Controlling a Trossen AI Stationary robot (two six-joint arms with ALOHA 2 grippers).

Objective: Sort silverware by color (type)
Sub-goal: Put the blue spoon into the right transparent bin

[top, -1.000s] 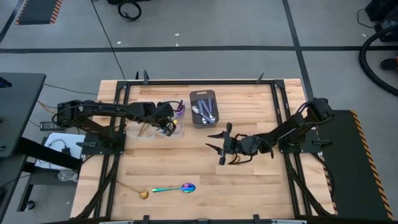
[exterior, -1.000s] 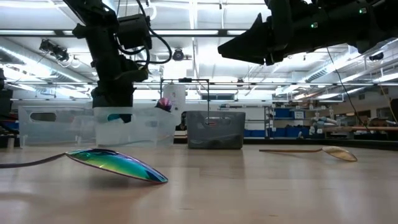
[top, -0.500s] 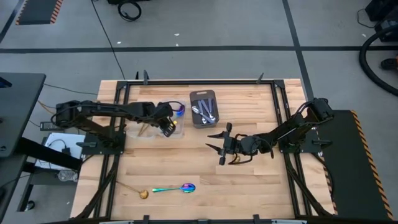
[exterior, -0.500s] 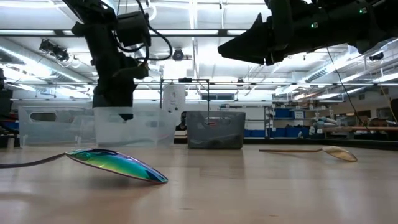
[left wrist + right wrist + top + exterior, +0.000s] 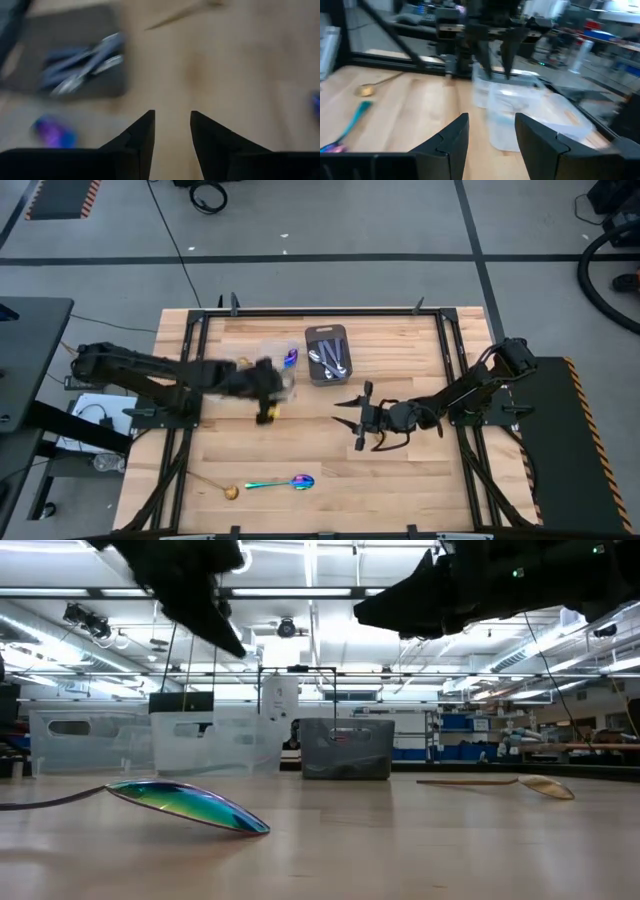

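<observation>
High view: my left gripper [image 5: 266,392] sits near the clear containers [image 5: 262,352]. The rainbow spoon [image 5: 283,482] and gold spoon [image 5: 212,484] lie well toward the front edge, handles running left-right. My left arm looks nearer; the right gripper [image 5: 351,420] waits mid-table.

Low view: the rainbow spoon lies closest.

Left wrist view: fingers parted, nothing between them.

Right wrist view: fingers wide, empty.

Rainbow spoon [image 5: 281,482] and gold spoon [image 5: 215,487] flat on the near table, silver spoons [image 5: 330,358] in the tray.
</observation>
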